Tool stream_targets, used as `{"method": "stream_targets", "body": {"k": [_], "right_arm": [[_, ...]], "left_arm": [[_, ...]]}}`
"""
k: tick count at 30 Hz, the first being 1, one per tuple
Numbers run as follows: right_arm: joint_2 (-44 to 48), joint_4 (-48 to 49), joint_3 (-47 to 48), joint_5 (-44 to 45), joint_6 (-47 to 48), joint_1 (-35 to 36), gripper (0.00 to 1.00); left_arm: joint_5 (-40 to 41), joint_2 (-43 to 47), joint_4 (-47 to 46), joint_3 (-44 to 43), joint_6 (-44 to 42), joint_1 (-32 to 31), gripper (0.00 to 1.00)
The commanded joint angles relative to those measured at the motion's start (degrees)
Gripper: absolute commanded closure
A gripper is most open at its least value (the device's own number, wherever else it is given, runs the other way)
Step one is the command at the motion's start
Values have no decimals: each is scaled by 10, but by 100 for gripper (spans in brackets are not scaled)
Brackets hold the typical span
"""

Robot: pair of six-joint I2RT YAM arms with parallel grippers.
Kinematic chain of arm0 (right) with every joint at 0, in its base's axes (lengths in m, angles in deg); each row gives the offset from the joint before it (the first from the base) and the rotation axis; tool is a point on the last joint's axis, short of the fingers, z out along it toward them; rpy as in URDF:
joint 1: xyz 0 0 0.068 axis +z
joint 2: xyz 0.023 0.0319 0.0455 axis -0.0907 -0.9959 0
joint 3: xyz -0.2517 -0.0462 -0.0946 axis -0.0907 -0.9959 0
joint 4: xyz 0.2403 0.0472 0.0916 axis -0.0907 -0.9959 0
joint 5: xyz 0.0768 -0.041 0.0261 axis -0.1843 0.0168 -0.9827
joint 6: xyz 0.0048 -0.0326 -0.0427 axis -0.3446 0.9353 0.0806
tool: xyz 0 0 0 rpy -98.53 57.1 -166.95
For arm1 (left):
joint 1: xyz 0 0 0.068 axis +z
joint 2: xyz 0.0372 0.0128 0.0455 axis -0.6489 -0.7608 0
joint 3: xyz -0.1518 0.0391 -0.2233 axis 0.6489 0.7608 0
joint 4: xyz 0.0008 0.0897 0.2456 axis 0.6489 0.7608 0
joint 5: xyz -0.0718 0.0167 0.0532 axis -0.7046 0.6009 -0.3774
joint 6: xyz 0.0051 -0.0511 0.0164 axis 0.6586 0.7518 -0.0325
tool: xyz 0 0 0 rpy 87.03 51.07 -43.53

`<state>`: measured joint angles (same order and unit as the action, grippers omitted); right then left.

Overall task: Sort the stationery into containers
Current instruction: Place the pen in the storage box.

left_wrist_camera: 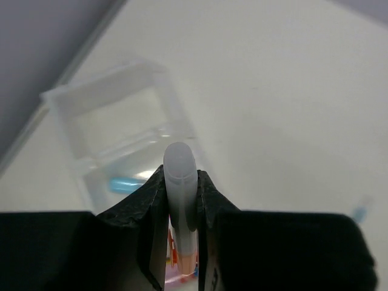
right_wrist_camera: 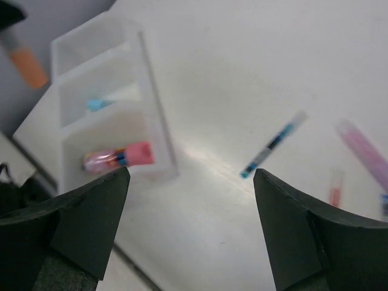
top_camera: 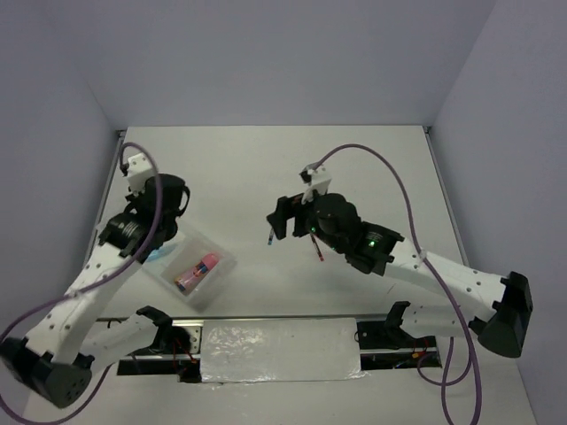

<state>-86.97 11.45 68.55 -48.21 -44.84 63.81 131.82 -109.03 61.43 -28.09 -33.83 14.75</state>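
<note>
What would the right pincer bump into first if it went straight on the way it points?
Most likely the bare white table top. The open right pincer aims between the clear plastic divided tray and the thin blue pen, though depth is hard to judge.

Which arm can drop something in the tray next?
Left, I think. The left gripper is shut on a highlighter right by the tray. The right gripper is open and empty, farther away.
</note>
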Motion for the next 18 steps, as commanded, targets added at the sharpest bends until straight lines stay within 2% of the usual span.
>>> {"method": "stream_targets", "body": {"k": [1, 4, 9, 11, 12, 13, 16, 18], "right_arm": [[61, -25, -9, 47, -2, -56, 9], [81, -54, -2, 45, 10, -110, 7], [66, -42, -2, -13, 25, -158, 6], [56, -44, 1, -19, 29, -160, 6], [46, -46, 5, -23, 33, -161, 6], [40, -47, 7, -24, 36, -162, 6], [28, -46, 13, -28, 36, -168, 6], [23, -44, 17, -32, 35, -172, 6]], "left_arm": [[203, -85, 134, -23, 12, 32, 100], [195, -146, 102, -4, -8, 83, 100], [81, -188, 30, 10, -82, 149, 100], [51, -186, 10, 23, -94, 167, 93], [39, -184, 2, 28, -101, 172, 88], [27, -181, -5, 37, -106, 175, 74], [-15, -177, -16, 49, -117, 175, 50], [-35, -176, -20, 55, -121, 175, 39]]}}
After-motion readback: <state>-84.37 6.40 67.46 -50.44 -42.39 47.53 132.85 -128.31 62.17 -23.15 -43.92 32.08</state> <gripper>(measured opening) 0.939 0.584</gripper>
